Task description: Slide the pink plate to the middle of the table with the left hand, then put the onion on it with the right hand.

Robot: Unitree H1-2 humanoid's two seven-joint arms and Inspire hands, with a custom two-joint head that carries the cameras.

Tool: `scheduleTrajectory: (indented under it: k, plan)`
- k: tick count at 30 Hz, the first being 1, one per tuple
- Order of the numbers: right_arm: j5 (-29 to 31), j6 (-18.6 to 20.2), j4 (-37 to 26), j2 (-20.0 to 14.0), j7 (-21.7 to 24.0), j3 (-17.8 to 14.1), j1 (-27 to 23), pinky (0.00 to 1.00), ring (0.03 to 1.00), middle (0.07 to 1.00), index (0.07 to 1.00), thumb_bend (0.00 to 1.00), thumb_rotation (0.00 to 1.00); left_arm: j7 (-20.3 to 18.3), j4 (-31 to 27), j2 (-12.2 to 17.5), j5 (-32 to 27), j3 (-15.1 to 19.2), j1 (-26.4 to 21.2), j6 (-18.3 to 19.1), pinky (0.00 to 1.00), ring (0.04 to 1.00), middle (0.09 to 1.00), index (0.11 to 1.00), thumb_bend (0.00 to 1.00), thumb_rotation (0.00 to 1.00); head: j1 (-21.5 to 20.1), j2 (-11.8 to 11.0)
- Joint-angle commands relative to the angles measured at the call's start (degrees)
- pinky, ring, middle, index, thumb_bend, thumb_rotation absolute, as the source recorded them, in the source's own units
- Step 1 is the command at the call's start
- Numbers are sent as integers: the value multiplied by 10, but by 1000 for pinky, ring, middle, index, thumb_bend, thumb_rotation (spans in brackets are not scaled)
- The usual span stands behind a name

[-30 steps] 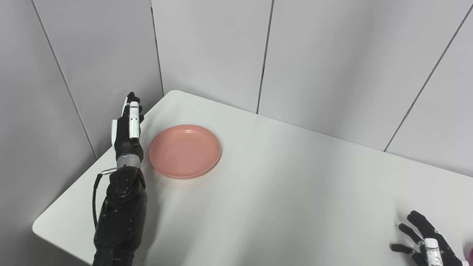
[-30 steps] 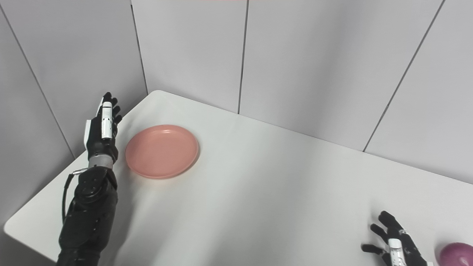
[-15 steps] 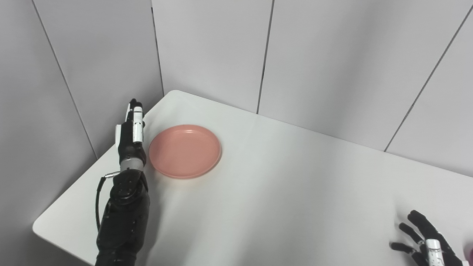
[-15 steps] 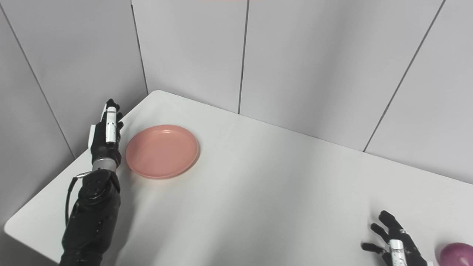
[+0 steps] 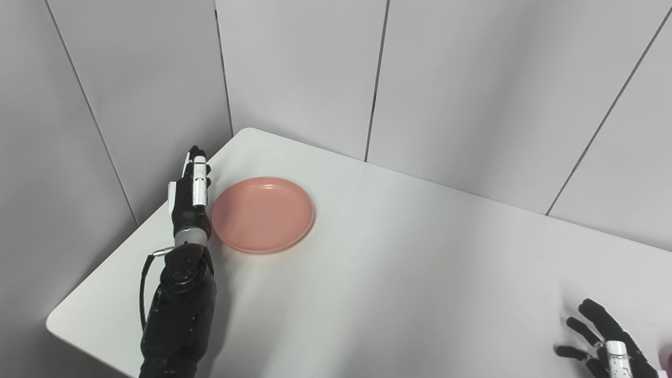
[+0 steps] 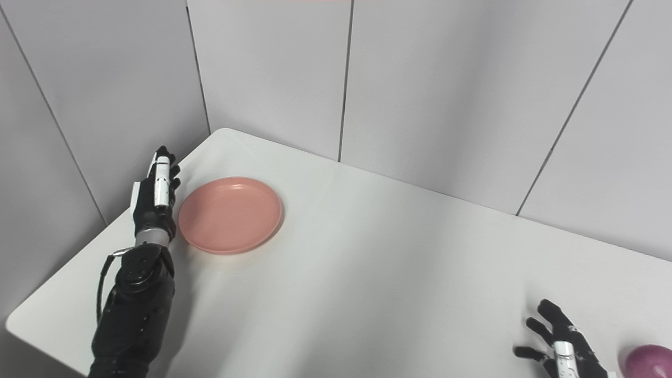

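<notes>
Plate [image 5: 262, 214], pink and round, lies flat on the white desk [image 5: 399, 273] in the left part of the frame, near the desk's far left corner and well away from its middle. The left hand [image 5: 191, 195] stands edge-on just beside the plate's left rim, fingers [image 5: 198, 173] straight and held together, pointing toward the back wall [image 5: 472, 79]; it grips nothing, and whether it touches the rim cannot be told from either view. Its black forearm [image 5: 178, 310] runs down to the lower left edge of the frame, with a thin cable looping beside the wrist. The right hand [image 6: 564, 344] sits at the lower right corner of the frame, low over the desk, its dark fingers spread apart and holding nothing. The onion [image 6: 650, 359], a purple rounded shape cut off by the lower right edge in the right eye view, rests on the desk just to the right of that hand, apart from it; in the left eye view only a sliver of it shows. Plate and onion lie well apart, at opposite sides of the desk. Grey wall panels with dark seams fill the upper half of the frame.
</notes>
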Motion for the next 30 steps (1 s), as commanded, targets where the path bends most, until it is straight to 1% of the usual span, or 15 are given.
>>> scheduleTrajectory:
  k: [1,3,6,9,11,19,20,22,24,30]
  plan:
    - [4,-11,-18,-5,4,-3,-11,492,777,835,793,850,822,-2,-8,8,4,-4,-8,-10,950,942,951,935,359,1000,0,1]
    - [3,-10,-21,-3,3,-3,-11,482,775,834,790,864,821,-2,-7,8,4,-6,-8,-7,946,941,949,935,365,1000,0,1]
    - [2,-7,-22,-2,1,-3,-11,480,775,833,786,842,818,-3,-4,9,4,-9,-7,-8,937,934,943,928,362,1000,0,3]
    - [2,-6,-21,-3,1,-3,-11,487,782,840,789,863,823,-5,-1,11,0,-11,-8,-7,936,935,942,925,363,1000,0,3]
    - [2,-6,-22,-2,1,-3,-11,487,780,839,788,851,823,-6,2,11,-2,-11,-9,-7,936,933,938,916,370,1000,1,3]
    - [-1,5,-30,-1,-2,-2,-10,490,788,847,793,858,816,-33,16,15,-17,-18,-11,-3,936,940,944,914,375,1000,-1,6]
    - [-1,7,-31,-1,-2,-2,-10,491,791,848,794,827,814,-35,16,15,-18,-19,-11,0,932,939,942,914,381,1000,-1,6]
    - [0,9,-32,0,-2,-2,-10,491,792,849,795,802,810,-38,18,15,-19,-20,-12,-1,931,939,941,915,384,1000,-1,6]
    - [1,8,-32,0,-1,-2,-10,489,793,851,797,825,812,-40,17,14,-17,-23,-11,1,925,934,937,914,396,1000,-1,6]
    - [5,2,-29,-1,2,-3,-10,485,795,852,799,844,803,-49,12,8,-36,-22,-13,11,935,942,942,921,386,1000,-2,7]
